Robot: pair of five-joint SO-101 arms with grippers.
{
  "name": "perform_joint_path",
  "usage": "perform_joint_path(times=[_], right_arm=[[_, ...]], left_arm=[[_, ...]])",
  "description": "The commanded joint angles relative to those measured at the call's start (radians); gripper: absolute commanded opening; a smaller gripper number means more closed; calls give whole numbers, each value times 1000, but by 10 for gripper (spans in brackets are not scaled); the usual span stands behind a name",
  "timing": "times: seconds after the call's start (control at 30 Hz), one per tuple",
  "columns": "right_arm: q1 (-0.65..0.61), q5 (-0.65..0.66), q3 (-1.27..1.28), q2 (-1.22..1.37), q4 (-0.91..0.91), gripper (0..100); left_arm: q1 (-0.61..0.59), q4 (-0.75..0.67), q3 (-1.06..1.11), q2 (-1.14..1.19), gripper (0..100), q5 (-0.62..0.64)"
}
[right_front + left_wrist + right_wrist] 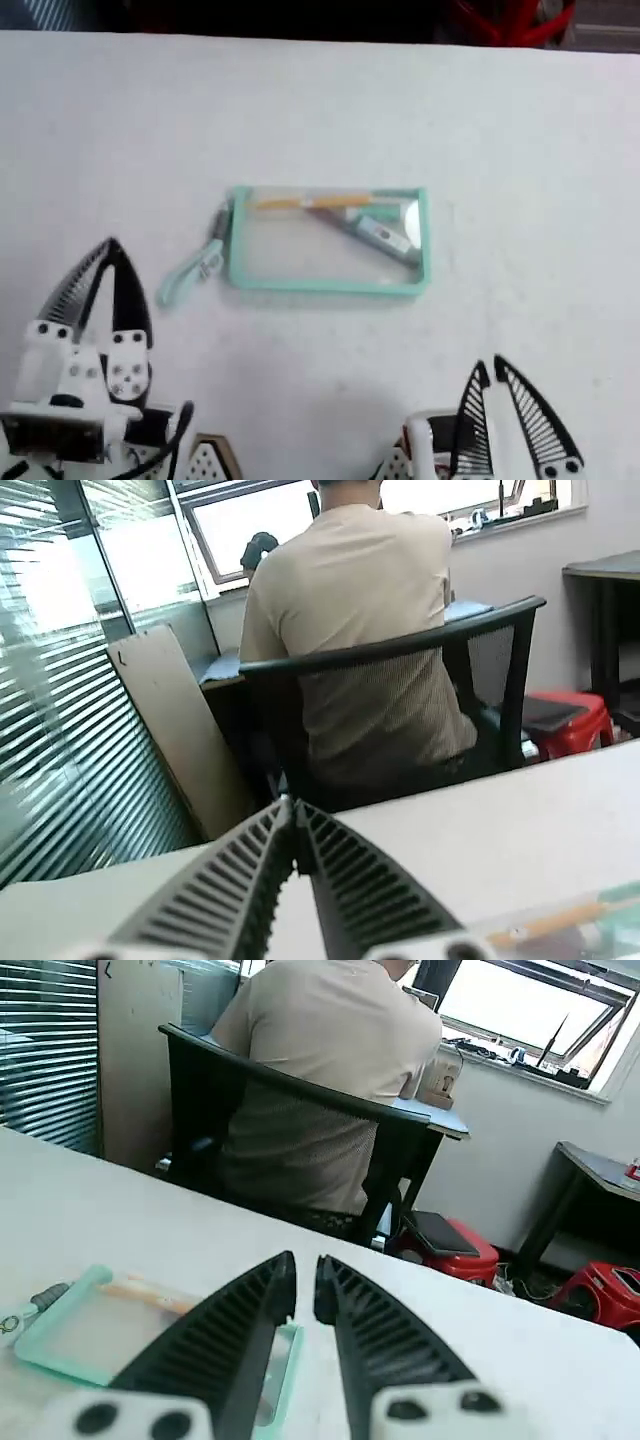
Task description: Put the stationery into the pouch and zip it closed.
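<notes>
Your pouch (330, 265) lies flat near the middle of the table (520, 120). There is bare white surface on all four sides of it, the widest part toward the far edge and the right edge. It is a rectangle of clear soft plastic with a mint-green border. A green strap (190, 272) trails from its left end toward the near-left corner. The long axis of the pouch runs parallel to the far edge.

Inside, an orange pencil (300, 203) lies along the far long side, and a grey item (385, 233) sits tilted in the right half. Whether the zip is closed I cannot tell.

Your left end effector (112, 243) has black ribbed fingers with the tips pressed together, and it stands at the near-left corner, close to the strap's free end. Your right end effector (490, 366) is at the near edge, with a thin slit between its tips.
</notes>
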Motion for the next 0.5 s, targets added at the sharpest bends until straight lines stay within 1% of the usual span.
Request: perform_joint_path(times=[0.0,0.07,0.27,0.37,0.4,0.43,0.47], right_arm=[[-4,-11,110,13,4,115],[-4,-11,175,-5,-4,143],[-4,-11,230,-10,-62,202],[-4,-3,338,-10,-157,234],[-4,-3,393,-10,-203,238],[-4,-2,459,-10,-252,237],[-4,-2,529,-10,-303,237]], left_arm=[[-8,-129,180,1,27,-8],[-19,-195,301,1,27,-8],[-101,-494,675,1,27,-8],[-122,-606,821,1,27,-8],[-124,-635,864,1,27,-8],[-122,-635,876,4,28,-8],[-122,-601,868,2,28,-8]])
